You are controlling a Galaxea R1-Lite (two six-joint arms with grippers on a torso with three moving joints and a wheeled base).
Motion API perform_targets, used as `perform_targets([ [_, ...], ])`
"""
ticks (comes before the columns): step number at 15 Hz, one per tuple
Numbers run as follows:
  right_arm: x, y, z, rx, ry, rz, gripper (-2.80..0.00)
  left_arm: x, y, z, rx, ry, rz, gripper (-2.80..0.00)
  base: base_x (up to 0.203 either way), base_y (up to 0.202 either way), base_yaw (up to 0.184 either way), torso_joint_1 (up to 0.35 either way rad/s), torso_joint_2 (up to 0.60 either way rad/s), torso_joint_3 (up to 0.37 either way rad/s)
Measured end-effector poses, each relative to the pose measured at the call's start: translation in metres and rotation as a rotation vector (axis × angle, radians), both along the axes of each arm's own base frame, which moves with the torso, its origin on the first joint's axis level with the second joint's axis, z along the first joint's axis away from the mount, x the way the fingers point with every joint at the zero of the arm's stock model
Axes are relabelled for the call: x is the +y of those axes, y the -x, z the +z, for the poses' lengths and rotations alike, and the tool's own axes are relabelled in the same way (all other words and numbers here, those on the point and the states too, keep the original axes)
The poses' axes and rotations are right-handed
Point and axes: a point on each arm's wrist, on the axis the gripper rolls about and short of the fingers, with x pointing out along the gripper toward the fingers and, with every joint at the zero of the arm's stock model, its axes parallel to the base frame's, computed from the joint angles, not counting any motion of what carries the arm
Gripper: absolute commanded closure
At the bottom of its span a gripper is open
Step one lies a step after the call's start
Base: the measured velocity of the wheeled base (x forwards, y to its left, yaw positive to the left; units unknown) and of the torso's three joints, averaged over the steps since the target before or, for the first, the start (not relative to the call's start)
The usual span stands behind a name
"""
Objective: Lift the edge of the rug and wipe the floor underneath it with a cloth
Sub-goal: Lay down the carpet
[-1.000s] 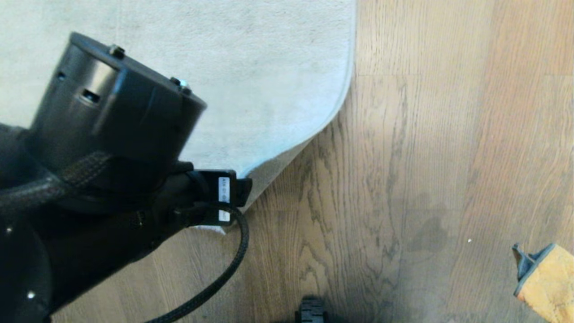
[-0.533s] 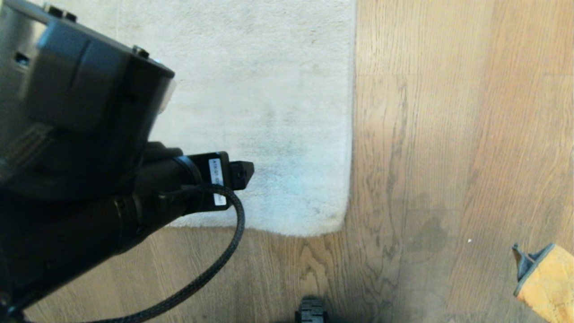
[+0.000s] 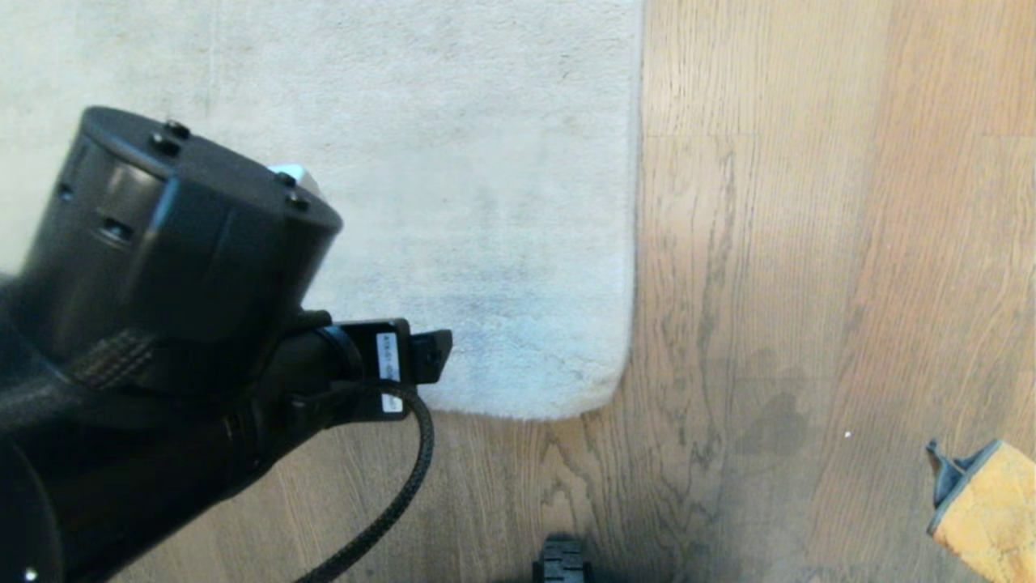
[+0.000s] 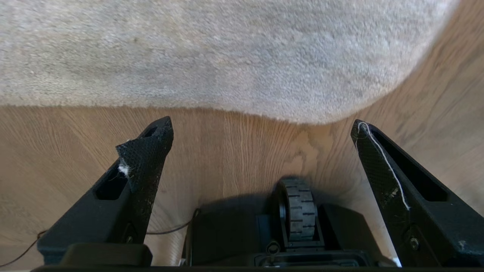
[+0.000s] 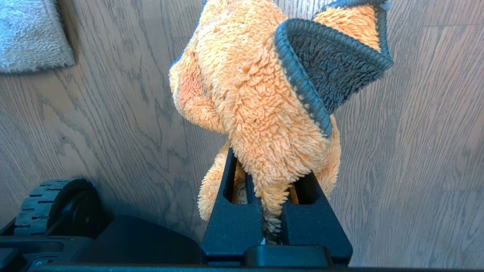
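I see even daylight, soft shadows on the floor (image 3: pixel 809 243) below my left arm (image 3: pixel 162 324), that arm blurred and out of focus close to the lens, wrist views bowed at their edges, the cloth (image 5: pixel 257 94) sharp beyond my right gripper (image 5: pixel 272 196)

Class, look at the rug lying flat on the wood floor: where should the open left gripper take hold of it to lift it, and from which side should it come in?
Probably the rounded corner of the rug edge. It juts over bare floor on two sides, so the open left gripper could come in low from the floor side, one finger under the hem and one on the pile. The right gripper is busy holding the cloth.
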Motion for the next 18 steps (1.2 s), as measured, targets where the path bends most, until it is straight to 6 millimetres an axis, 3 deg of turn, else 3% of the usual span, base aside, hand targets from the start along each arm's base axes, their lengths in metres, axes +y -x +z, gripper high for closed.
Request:
perform_targets([
  [1,0.0,0.0,0.0,0.0,0.0,-0.001,0.0,-0.002,0.001,-0.002,0.004,-0.006,-0.007,0.0,0.0,0.0,0.0,0.0,0.0,0.0],
  [7,0.0,0.0,0.0,0.0,0.0,-0.001,0.0,-0.025,-0.001,-0.017,0.041,-0.055,-0.055,0.0,0.0,0.0,0.0,0.0,0.0,0.0],
  [11,0.0,0.0,0.0,0.0,0.0,-0.001,0.0,-0.046,-0.002,-0.038,0.159,-0.087,-0.19,0.0,0.0,0.0,0.0,0.0,0.0,0.0],
  [18,0.0,0.0,0.0,0.0,0.0,-0.001,0.0,-0.115,-0.043,-0.095,0.148,-0.006,-0.248,0.0,0.0,0.0,0.0,0.0,0.0,0.0],
])
